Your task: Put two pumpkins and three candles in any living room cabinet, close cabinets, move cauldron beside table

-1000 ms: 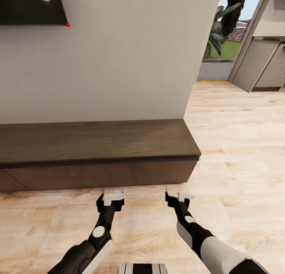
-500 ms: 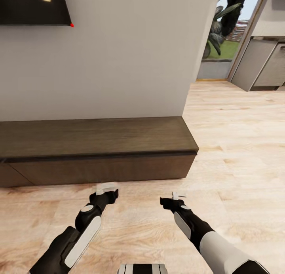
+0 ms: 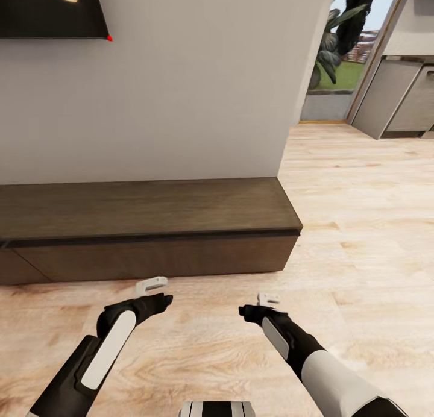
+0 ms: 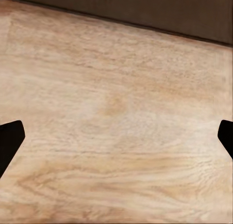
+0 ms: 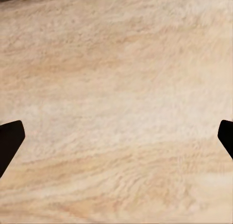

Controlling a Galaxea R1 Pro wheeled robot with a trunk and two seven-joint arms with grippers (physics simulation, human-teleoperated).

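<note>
Cabinet: the long dark-brown cabinet [image 3: 150, 224] is sitting against the pale wall [image 3: 193, 103] straight ahead of me, its flat fronts all lying flush and its top bare; a strip of its dark front [image 4: 145, 10] is also showing along one edge of my left wrist picture
My left pincer [image 3: 152, 285]: I am holding it low over the wooden floor [image 3: 361, 224], just in front of the cabinet and not touching it; its fingers are standing wide apart, with one dark fingertip [image 4: 9, 141] at each side of the wrist picture and nothing between them
My right pincer [image 3: 265, 299]: I am holding it over the floor too, near the cabinet's right end and well apart from my left one; its fingers [image 5: 9, 141] are spread wide over bare boards [image 5: 116, 107], gripping nothing
Wall above: the corner of a dark screen [image 3: 51, 10] is hanging up at the left
Far right: a window with green plants [image 3: 337, 43] is showing beyond the wall's end
</note>
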